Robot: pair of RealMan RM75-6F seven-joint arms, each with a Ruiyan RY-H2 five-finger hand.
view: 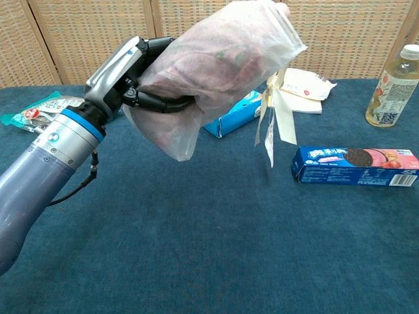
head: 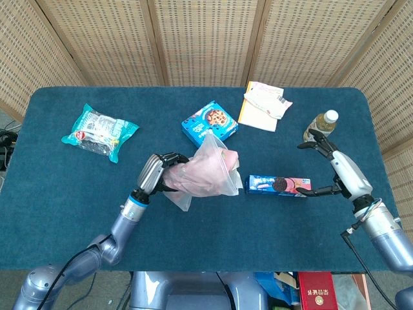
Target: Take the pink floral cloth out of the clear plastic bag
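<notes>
My left hand (head: 157, 174) (view: 134, 72) grips the clear plastic bag (head: 205, 173) (view: 222, 62) and holds it up above the table. The pink floral cloth (head: 199, 175) (view: 213, 55) shows through the plastic, still inside the bag. A white tag (view: 273, 114) on a ribbon dangles from the bag's upper end. My right hand (head: 335, 166) hovers open with fingers spread at the right side, over the table near the bottle; the chest view does not show it.
A blue cookie packet (head: 278, 185) (view: 357, 165) lies right of the bag. A blue biscuit box (head: 209, 123) (view: 236, 114), white-yellow packets (head: 263, 104) (view: 298, 88), a drink bottle (head: 321, 127) (view: 393, 85) and a green snack bag (head: 99, 132) (view: 33, 111) lie further back.
</notes>
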